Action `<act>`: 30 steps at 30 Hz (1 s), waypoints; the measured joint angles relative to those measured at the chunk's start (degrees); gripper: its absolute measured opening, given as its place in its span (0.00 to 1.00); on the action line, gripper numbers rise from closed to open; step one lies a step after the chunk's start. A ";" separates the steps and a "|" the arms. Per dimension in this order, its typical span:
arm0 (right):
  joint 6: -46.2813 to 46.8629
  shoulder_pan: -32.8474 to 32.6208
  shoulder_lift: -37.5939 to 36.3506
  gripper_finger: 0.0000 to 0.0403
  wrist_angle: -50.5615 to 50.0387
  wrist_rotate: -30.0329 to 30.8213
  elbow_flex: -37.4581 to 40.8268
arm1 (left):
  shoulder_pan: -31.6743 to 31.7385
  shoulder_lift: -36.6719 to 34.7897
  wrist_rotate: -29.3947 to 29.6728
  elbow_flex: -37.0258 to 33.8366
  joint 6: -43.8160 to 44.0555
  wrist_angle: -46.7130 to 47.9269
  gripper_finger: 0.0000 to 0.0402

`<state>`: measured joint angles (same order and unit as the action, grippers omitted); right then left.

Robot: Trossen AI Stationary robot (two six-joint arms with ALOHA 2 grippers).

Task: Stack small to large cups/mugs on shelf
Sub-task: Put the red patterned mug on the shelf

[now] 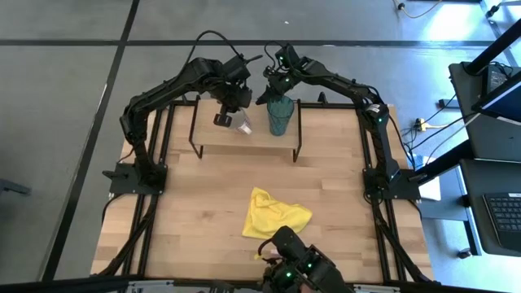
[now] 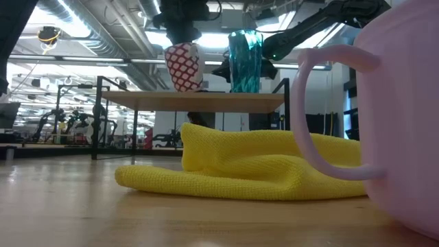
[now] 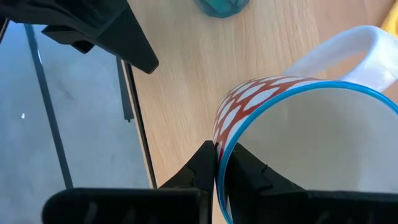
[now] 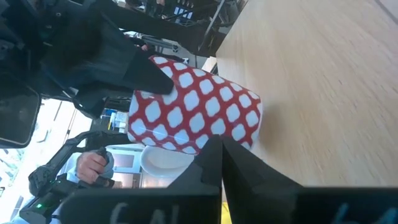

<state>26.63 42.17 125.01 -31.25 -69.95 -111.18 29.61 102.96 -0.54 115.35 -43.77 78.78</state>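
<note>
The white patterned mug [image 2: 183, 66] is held tilted just above the shelf [image 1: 244, 135], its rim pinched between the left gripper's [image 3: 217, 163] closed fingers. The teal tumbler [image 1: 280, 115] stands on the board at the mug's three o'clock in the high view, near but apart. The right gripper [image 4: 222, 149] hovers beside the tumbler with its fingers clenched on nothing, as far as the angle shows. The pink mug [image 2: 394, 116] sits on the tabletop [image 1: 203, 203] toward six o'clock, just past the yellow cloth [image 1: 274, 215].
</note>
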 joint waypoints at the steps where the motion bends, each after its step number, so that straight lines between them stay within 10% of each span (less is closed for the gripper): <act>1: 0.00 0.00 0.00 0.01 0.01 0.00 0.00 | 0.00 0.00 0.00 0.00 0.03 -0.21 0.05; 30: 0.04 0.00 0.00 0.01 -0.27 -0.07 0.00 | 0.02 0.00 -0.42 0.00 1.84 -0.04 0.10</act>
<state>26.68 42.17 125.01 -31.52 -70.02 -111.18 29.63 102.96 -0.95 115.35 -41.93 78.75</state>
